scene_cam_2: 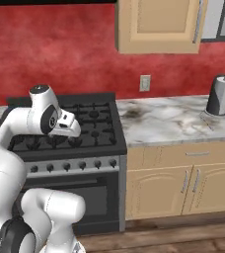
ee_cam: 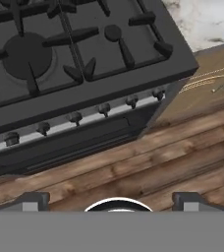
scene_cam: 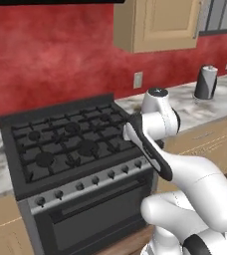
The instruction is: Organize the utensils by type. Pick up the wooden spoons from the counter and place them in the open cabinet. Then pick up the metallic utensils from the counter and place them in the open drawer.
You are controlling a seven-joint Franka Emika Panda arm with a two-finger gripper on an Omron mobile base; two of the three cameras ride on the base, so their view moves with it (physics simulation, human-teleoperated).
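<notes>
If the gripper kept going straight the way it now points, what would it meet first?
Probably the wooden floor in front of the stove; the open gripper looks down past the stove's front edge, though depth is uncertain.

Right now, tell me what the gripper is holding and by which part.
Nothing is held. The gripper is open, its two fingertips wide apart with wooden floor and part of a round white-and-black thing showing between them, in front of the stove.
</notes>
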